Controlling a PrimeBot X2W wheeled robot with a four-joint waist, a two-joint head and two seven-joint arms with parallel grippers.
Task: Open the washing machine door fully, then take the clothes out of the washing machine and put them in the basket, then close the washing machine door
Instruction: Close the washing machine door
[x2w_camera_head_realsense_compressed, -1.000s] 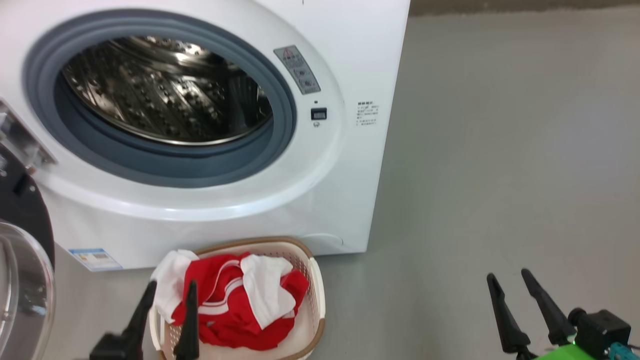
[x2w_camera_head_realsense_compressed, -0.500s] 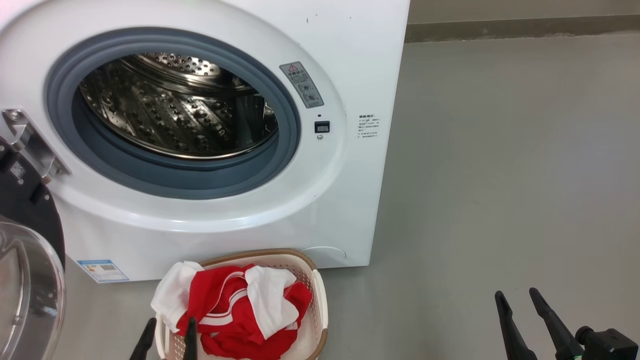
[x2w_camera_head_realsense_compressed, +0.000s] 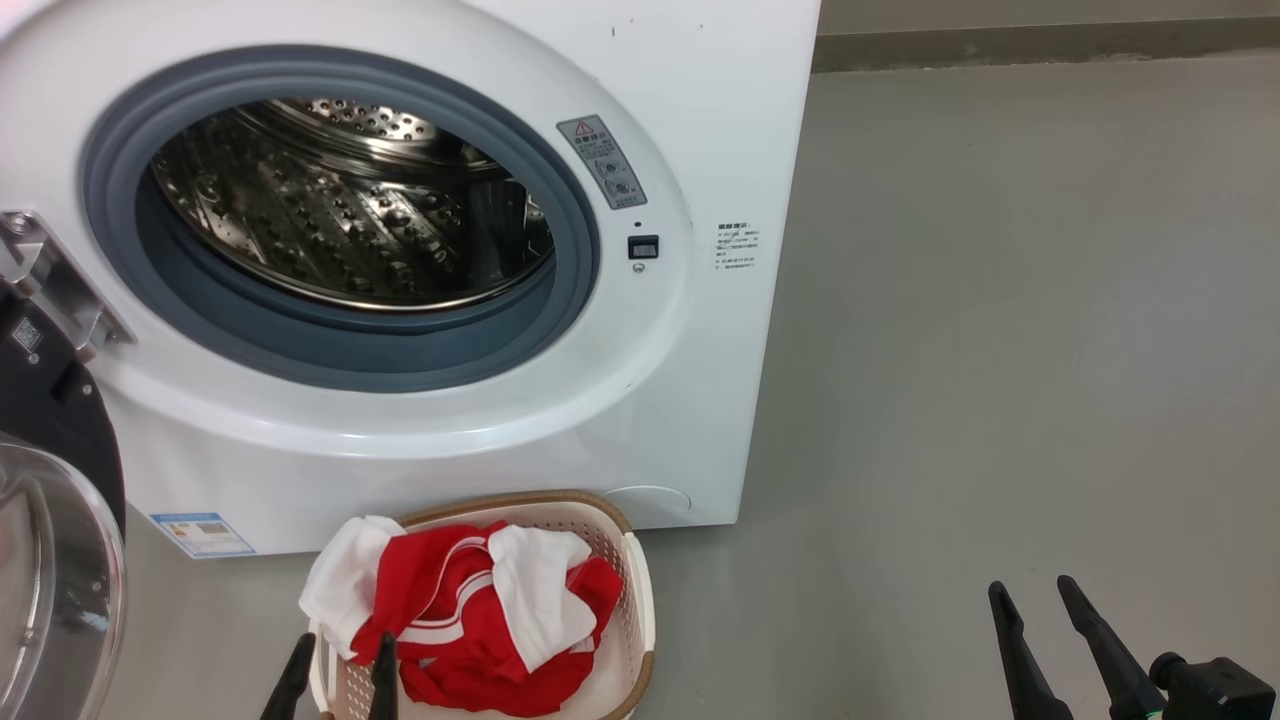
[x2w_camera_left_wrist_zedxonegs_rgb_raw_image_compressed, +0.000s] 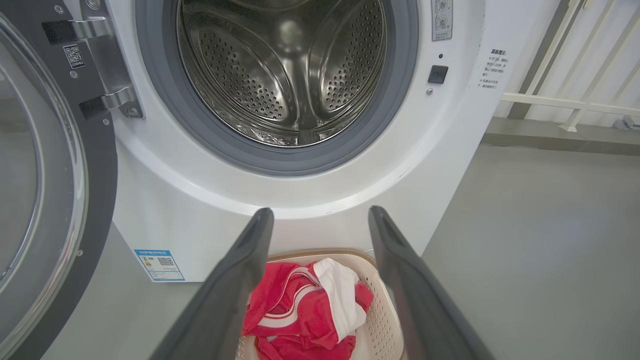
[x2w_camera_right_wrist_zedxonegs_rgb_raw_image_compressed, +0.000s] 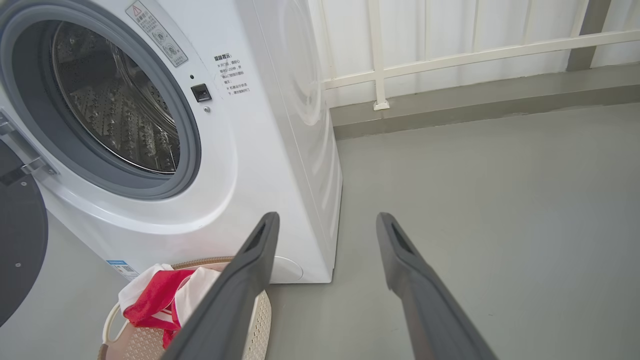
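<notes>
The washing machine (x2w_camera_head_realsense_compressed: 700, 100) stands with its steel drum (x2w_camera_head_realsense_compressed: 350, 210) showing nothing inside. The washing machine door (x2w_camera_head_realsense_compressed: 50, 560) hangs swung open at the left, black rim and glass bowl facing me. Just in front of the machine, the basket (x2w_camera_head_realsense_compressed: 600, 510) holds the red and white clothes (x2w_camera_head_realsense_compressed: 470, 610). My left gripper (x2w_camera_head_realsense_compressed: 344, 642) is open over the basket's near left edge, nothing between its fingers; its wrist view shows the left gripper (x2w_camera_left_wrist_zedxonegs_rgb_raw_image_compressed: 321, 212) above the clothes (x2w_camera_left_wrist_zedxonegs_rgb_raw_image_compressed: 300, 310). My right gripper (x2w_camera_head_realsense_compressed: 1030, 588) is open over bare floor at the right.
Grey floor (x2w_camera_head_realsense_compressed: 1000, 300) stretches to the right of the machine. A low grey kerb (x2w_camera_right_wrist_zedxonegs_rgb_raw_image_compressed: 475, 105) and a white railing (x2w_camera_right_wrist_zedxonegs_rgb_raw_image_compressed: 450, 55) run along the back. The open door takes up the space at the machine's left.
The camera shifted slightly, moving the scene down. Both grippers drew back toward the bottom edge, the left one away from the clothes. The clothes and basket stayed put.
</notes>
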